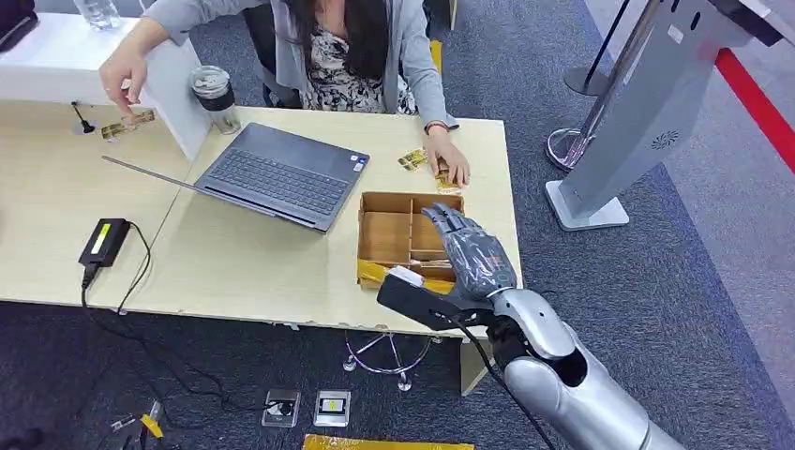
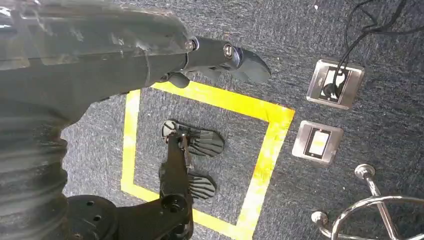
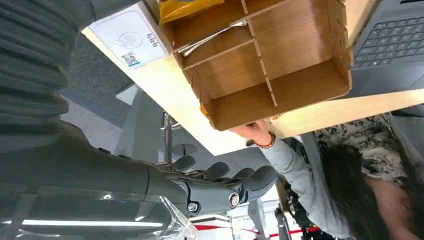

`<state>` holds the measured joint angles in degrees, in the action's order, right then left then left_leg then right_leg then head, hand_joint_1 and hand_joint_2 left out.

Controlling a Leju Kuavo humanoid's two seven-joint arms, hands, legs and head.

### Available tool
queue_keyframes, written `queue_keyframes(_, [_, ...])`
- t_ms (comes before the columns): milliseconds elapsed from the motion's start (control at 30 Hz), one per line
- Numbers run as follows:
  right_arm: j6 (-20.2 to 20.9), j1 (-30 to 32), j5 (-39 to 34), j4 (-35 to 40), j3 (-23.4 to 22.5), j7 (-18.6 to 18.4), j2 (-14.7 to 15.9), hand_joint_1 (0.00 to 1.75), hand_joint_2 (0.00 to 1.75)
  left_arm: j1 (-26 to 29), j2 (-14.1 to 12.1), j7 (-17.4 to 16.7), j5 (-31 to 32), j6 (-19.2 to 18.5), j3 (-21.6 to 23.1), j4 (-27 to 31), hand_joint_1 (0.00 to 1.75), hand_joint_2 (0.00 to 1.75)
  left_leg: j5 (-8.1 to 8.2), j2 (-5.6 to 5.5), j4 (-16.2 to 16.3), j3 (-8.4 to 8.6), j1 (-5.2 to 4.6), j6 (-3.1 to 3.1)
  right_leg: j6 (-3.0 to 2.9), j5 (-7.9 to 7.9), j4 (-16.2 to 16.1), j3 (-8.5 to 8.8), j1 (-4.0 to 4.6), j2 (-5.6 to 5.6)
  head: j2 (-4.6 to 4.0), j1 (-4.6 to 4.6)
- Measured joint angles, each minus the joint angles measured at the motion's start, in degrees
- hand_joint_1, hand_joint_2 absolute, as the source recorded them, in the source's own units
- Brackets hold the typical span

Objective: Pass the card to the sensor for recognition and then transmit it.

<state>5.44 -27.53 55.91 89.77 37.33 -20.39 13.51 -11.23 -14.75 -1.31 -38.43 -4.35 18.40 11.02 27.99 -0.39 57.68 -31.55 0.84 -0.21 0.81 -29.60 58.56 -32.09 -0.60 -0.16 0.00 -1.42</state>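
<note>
The right hand (image 1: 466,251) hovers over the wooden box (image 1: 374,199) on the desk (image 1: 244,272), palm sideways, fingers loosely extended and a little apart, with nothing in them that I can see. A white card (image 3: 131,36) lies at the right side of the box, partly under the wrist; in the right wrist view it shows a printed logo and a small code, resting flat by the box's right wall, next to a yellow packet (image 3: 186,7). That looks like the card to pass, though I can't be sure.

I'd judge it thin, light and stiff, with a smooth face that could slide away under a fingertip. Lying flat, it gives little to grab from above; the better hold would be a pinch across a free edge.

The left hand (image 2: 227,57) hangs over the floor, fingers extended, holding nothing.

A person (image 1: 352,42) sits at the far side, one hand by the box's far right corner. The grey sensor stand (image 1: 647,112) is off to the right, well apart from the desk.
</note>
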Motion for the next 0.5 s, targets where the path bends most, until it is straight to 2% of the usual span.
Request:
queue_keyframes(167, [-0.9, -0.1, 1.0, -2.0, -0.5, -0.7, -1.0, 0.0, 1.75, -0.6, 0.2, -0.1, 0.5, 0.3, 0.0, 0.0, 0.0, 1.75, 0.0, 0.0, 0.0, 0.01, 0.0, 0.0, 0.0, 0.0, 0.0, 0.0, 0.0, 0.0, 0.0, -0.02])
queue_keyframes(500, [-2.1, 0.1, 4.8, -2.7, -0.5, -1.0, -1.0, 0.0, 1.75, -0.7, 0.2, -0.1, 0.7, 0.3, 0.0, 0.0, 0.0, 1.75, 0.0, 0.0, 0.0, 0.01, 0.0, 0.0, 0.0, 0.0, 0.0, -0.01, -0.01, 0.02, 0.0, 0.0])
